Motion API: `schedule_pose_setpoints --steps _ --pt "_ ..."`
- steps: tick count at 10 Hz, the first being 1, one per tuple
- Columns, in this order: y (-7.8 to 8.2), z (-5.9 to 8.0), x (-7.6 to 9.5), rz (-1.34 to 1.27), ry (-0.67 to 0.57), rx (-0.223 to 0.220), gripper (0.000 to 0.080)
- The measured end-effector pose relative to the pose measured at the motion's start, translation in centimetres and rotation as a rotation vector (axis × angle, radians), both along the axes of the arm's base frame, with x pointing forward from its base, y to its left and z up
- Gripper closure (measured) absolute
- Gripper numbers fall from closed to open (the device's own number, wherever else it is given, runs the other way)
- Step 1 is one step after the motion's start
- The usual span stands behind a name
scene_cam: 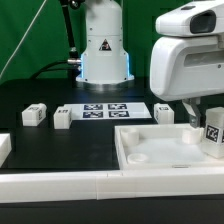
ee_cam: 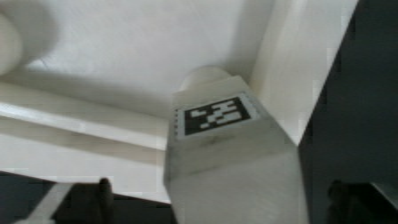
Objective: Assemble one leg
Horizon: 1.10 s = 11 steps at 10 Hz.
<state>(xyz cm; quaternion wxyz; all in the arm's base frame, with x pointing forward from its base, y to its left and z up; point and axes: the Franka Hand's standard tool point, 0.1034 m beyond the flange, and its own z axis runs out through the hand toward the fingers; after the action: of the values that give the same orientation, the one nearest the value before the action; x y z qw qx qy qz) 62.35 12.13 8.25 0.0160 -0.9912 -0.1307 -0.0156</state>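
A white leg (ee_cam: pixel 228 160) with a black-and-white tag stands in a corner of the large white tray-like part (ee_cam: pixel 107 60). In the exterior view this leg (scene_cam: pixel 213 131) is at the tray's (scene_cam: pixel 150 152) right end. My gripper (ee_cam: pixel 222 200) straddles the leg, and a gap shows between each dark finger (ee_cam: pixel 86 198) and the leg's sides, so it is open. In the exterior view the gripper (scene_cam: pixel 207 115) hangs right over that leg. Three more legs lie on the table: two at the exterior view's left (scene_cam: pixel 33 115) (scene_cam: pixel 63 118) and one by the tray (scene_cam: pixel 166 112).
The marker board (scene_cam: pixel 105 110) lies in front of the robot base (scene_cam: pixel 103 50). A white part (scene_cam: pixel 4 148) shows at the exterior view's left edge. A white ledge (scene_cam: pixel 80 190) runs along the front.
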Motion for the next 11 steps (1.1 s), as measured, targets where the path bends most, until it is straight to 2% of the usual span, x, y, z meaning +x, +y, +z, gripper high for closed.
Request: schedule_pose_setpoints --steps 2,6,7,8,11 --pt "0.0 -0.01 0.0 0.0 0.0 0.0 0.051" --pt "0.03 -0.03 -0.01 -0.046 0.003 0.004 0.0509" --pt "-0.17 -0.06 0.01 -0.236 0.014 0.024 0.0509" --pt "-0.27 -0.11 -0.02 -0.408 0.019 0.022 0.0509" --pt "-0.77 -0.2 0.05 -0.745 0.043 0.056 0.0509"
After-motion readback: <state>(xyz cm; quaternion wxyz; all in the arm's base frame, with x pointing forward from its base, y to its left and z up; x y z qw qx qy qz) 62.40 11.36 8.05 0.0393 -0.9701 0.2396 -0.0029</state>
